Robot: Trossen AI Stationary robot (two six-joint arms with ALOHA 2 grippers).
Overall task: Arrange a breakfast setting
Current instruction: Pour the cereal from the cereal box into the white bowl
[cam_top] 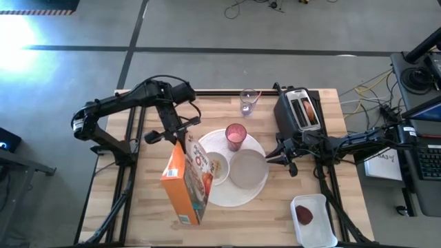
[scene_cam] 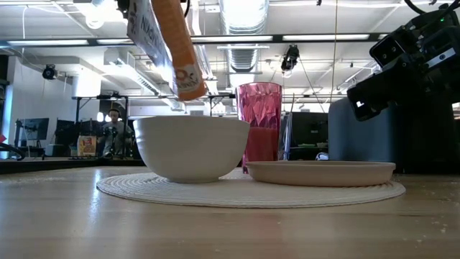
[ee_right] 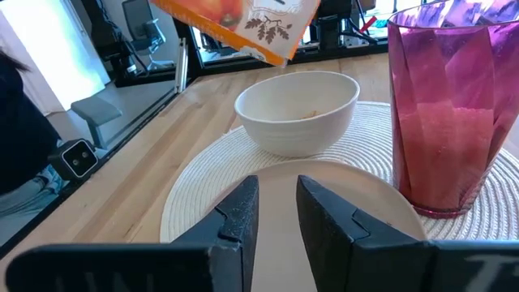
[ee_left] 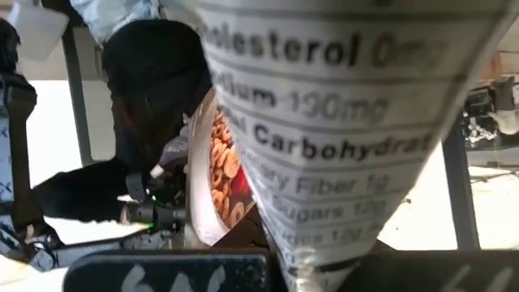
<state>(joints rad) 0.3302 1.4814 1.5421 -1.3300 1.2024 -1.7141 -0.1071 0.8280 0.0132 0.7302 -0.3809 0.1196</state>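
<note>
I see the light wooden tabletop (cam_top: 138, 200) carrying the whole setting. My left gripper (cam_top: 178, 138) is clamped shut on the tall orange cardboard cereal box (cam_top: 187, 186), holding it tilted in the air; the box's open corner hangs right above the small white bowl (scene_cam: 192, 146). Below that gripper and the box lies the big round white woven plate (cam_top: 238, 196), flat on the tabletop. On that plate, just beside the bowl, sits the small pale round plate (cam_top: 248, 169), directly in front of my right gripper (ee_right: 277, 212). That gripper hovers low at the small plate's near edge, its fingers (ee_right: 240, 212) set narrow with a slim gap and nothing between them. The pink faceted plastic cup (ee_right: 450, 105) stands upright on the big plate, just ahead of the right gripper and to one side, touching nothing else as far as I can tell. A few cereal pieces lie in the bowl. Behind the right gripper stands a black-and-silver toaster (cam_top: 300, 110). A white rectangular tray (cam_top: 317, 231) lies well apart from both grippers, with the dark-red fruit (cam_top: 304, 215) on it. A clear stemless glass (cam_top: 248, 101) stands beyond the pink cup.
</note>
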